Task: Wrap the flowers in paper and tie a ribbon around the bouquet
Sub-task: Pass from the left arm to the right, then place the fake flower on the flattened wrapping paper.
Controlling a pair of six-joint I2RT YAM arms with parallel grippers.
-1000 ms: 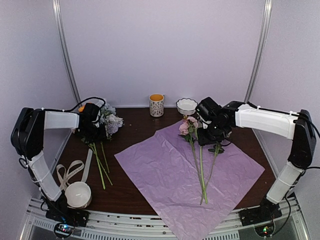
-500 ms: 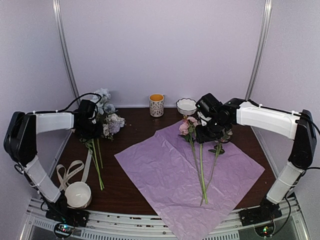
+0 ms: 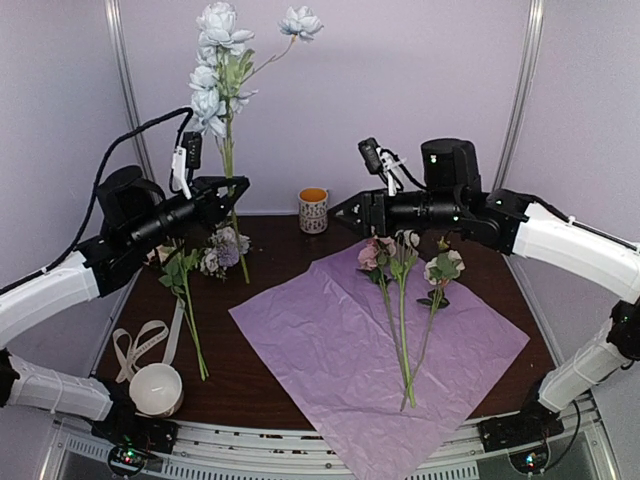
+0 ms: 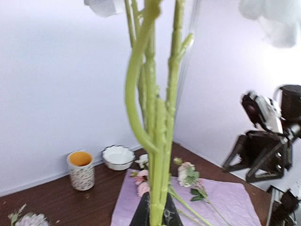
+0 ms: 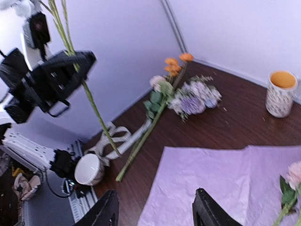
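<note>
Noting left fingers [image 3: 228, 190] clamped low on pale blue flowers [image 3: 218, 25] at ten o'clock; we judge stems [image 4: 157, 141] whippy; right fingers [image 5: 207, 214] wide.

Dark wood table [image 3: 275, 262], nothing fancy: lilac paper [image 3: 330, 350] spread flat under and in front of the right gripper [image 3: 343, 212]. Loose flowers [image 3: 215, 255] lie below the left gripper [image 3: 235, 187], with the ribbon [image 3: 140, 345] and white bowl [image 3: 157, 388] back toward its base. Patterned mug [image 3: 313, 210] sits between both grippers.
</note>
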